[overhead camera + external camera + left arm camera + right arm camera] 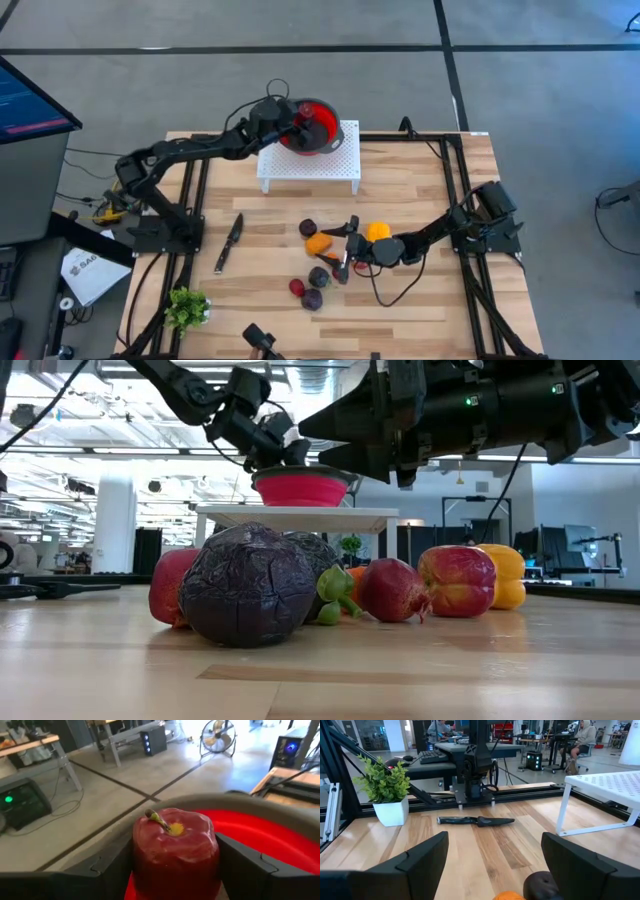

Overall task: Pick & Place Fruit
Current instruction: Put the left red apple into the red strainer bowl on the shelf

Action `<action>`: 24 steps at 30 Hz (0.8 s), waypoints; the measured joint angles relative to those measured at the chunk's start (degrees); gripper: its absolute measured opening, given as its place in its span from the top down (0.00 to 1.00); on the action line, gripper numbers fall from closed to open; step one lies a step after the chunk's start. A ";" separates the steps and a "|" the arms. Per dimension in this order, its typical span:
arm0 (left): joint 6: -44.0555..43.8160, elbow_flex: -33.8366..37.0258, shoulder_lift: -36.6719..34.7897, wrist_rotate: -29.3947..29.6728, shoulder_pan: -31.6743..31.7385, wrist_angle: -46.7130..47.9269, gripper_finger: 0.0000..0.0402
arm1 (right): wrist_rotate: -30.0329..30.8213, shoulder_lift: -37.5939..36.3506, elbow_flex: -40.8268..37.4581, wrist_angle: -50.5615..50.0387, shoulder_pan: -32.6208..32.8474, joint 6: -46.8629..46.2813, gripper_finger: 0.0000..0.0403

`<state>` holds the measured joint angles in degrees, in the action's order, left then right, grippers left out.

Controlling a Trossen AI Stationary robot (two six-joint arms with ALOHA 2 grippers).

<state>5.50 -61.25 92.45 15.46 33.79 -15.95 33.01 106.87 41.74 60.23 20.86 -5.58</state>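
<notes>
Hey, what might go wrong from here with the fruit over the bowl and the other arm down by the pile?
1. The left gripper holds the dark red fruit near the red bowl's rim; released now, it may bounce out off the white rack.
2. The right gripper hangs open low over the fruit pile; descending, it may scatter neighbours.

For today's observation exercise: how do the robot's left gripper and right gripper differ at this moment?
1. The left gripper is shut on a dark red apple; the right gripper is open and holds nothing.
2. The left gripper is over the red bowl on the white rack; the right gripper hangs low over the loose fruit on the table.
Shared: both have two dark fingers.
</notes>
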 joint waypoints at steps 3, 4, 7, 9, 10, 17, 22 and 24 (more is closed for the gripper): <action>-1.46 0.00 0.87 1.01 0.44 -0.09 0.38 | -0.02 0.00 0.00 -0.02 0.00 0.00 0.23; -1.78 0.00 1.08 1.12 0.67 -0.03 0.38 | -0.02 0.00 0.00 -0.02 0.00 -0.02 0.23; -2.26 0.02 1.16 1.14 1.15 0.03 0.38 | -0.02 0.00 0.00 -0.14 0.00 -0.32 0.23; -3.32 0.02 1.16 1.16 1.15 -0.02 0.38 | -0.03 0.00 0.00 -0.17 0.00 -0.40 0.23; -4.09 0.02 1.14 1.17 1.16 0.02 0.38 | -0.03 0.00 0.00 -0.17 0.00 -0.46 0.23; -4.75 0.31 0.94 1.25 1.44 0.48 0.38 | -0.02 -0.02 0.00 -0.17 0.00 -0.48 0.23; -4.75 0.35 0.94 2.15 1.46 0.67 0.37 | -0.04 -0.04 0.00 -0.17 0.00 -0.50 0.23; -4.75 0.37 0.94 2.17 1.45 0.68 0.35 | -0.04 -0.04 0.00 -0.17 0.00 -0.72 0.23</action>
<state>0.75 -60.88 93.38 17.63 35.24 -15.27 32.97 106.83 41.74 60.05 20.86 -6.31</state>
